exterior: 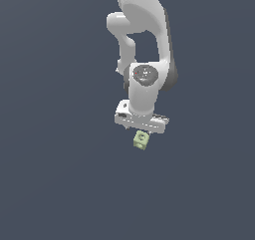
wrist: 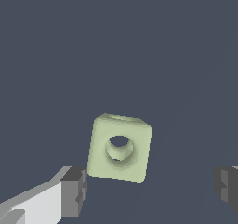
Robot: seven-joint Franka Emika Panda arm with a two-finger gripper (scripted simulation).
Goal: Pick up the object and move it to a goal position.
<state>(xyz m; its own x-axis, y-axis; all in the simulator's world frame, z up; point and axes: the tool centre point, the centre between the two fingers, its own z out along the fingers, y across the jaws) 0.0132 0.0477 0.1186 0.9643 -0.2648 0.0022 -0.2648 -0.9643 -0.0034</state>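
Hand [wrist: 148, 190] wide open, nothing gripped; dark blocky pads [wrist: 74, 190], smooth white body. Cube [wrist: 120, 148] sits beyond the fingertips, nearer one, not clamped. Matte pale yellow-green, rounded edges, round dimple facing the wrist camera, slightly rotated; no long axis.

No readable text — no labels, numbers, signs.

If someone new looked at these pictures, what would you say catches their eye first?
Probably the small pale yellow-green cube with a round hole in its face, the only colour against the dark grey ground. In the exterior view, the white arm comes down from the top edge and ends just above the cube. In the wrist view, the dark fingers stand wide apart, the cube close by one of them.
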